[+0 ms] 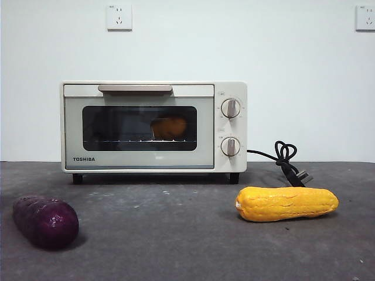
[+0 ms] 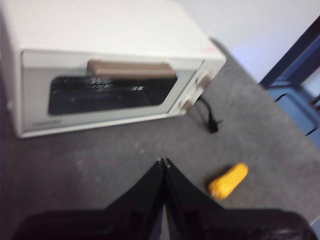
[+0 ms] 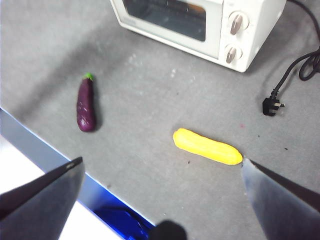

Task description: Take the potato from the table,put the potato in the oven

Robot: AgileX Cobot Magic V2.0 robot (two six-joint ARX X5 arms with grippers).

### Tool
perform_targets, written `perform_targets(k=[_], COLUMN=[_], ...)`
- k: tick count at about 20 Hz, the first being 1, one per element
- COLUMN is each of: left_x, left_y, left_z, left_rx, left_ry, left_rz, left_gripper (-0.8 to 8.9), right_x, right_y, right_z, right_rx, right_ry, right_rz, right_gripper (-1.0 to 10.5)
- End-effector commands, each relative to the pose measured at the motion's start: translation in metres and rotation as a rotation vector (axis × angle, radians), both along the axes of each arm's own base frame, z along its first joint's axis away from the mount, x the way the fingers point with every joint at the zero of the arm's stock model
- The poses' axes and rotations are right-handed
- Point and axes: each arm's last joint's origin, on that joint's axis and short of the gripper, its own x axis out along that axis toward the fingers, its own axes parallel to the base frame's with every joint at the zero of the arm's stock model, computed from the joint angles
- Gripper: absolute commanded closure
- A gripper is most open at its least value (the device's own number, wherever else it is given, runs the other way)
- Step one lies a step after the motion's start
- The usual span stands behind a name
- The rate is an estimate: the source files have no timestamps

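In the front view the oven [image 1: 153, 127] stands on the grey surface [image 1: 176, 234] with its door shut, and the potato [image 1: 169, 127] shows as an orange shape behind the dark glass, resting on the rack toward the right side of the window. A purple vegetable [image 1: 45, 221] lies on the surface at the near left, and a yellow bumpy vegetable [image 1: 286, 203] lies at the near right, just in front of the black cord [image 1: 285, 159] and its plug. No arm appears here. In the left wrist view the left end effector [image 2: 164, 161] hangs above the surface in front of the oven [image 2: 107, 65], its jaws pressed together and holding nothing; the yellow vegetable [image 2: 229, 181] lies close by. In the right wrist view the right end effector [image 3: 160, 165] is high over the surface's near edge with its jaws spread wide and empty, the purple vegetable [image 3: 86, 104], the yellow vegetable [image 3: 207, 146] and the oven [image 3: 200, 22] well beyond it.
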Motion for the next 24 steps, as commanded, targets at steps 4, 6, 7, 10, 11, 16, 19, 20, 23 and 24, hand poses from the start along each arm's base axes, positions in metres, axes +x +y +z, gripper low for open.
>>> perform_targets(k=[4, 6, 7, 10, 11, 16, 19, 20, 23, 24], left_x=[-0.06, -0.072, -0.076, -0.08, -0.08, -0.08, -0.08, -0.08, -0.08, -0.081], left_y=[-0.001, 0.0, 0.0, 0.0, 0.0, 0.0, 0.0, 0.0, 0.0, 0.0], left_z=[0.022, 0.033, 0.039, 0.045, 0.045, 0.044, 0.044, 0.044, 0.044, 0.044], left_rx=[0.156, 0.189, 0.192, 0.188, 0.188, 0.188, 0.188, 0.187, 0.188, 0.188], left_ry=[-0.05, -0.062, -0.069, -0.089, -0.086, -0.081, -0.081, -0.081, -0.077, -0.071], left_rz=[0.068, 0.081, 0.079, 0.077, 0.076, 0.075, 0.075, 0.075, 0.075, 0.075], left_gripper=[8.21, 8.21, 8.21, 8.21, 8.21, 8.21, 8.21, 8.21, 8.18, 8.18], right_x=[0.012, 0.013, 0.014, 0.014, 0.014, 0.014, 0.014, 0.014, 0.014, 0.014], right_y=[0.01, 0.011, 0.011, 0.011, 0.011, 0.011, 0.011, 0.011, 0.011, 0.011], right_z=[-0.006, -0.007, -0.007, -0.007, -0.007, -0.007, -0.007, -0.007, -0.007, -0.007], right_rx=[-0.051, -0.055, -0.056, -0.056, -0.055, -0.056, -0.058, -0.056, -0.048, -0.048], right_ry=[0.021, 0.026, 0.028, 0.028, 0.029, 0.028, 0.027, 0.028, 0.035, 0.034], right_rz=[0.028, 0.028, 0.029, 0.028, 0.028, 0.028, 0.029, 0.026, 0.015, 0.015], right_gripper=[3.8, 3.8, 3.8, 3.8, 3.8, 9.3, 9.5, 9.5, 9.5, 9.5])
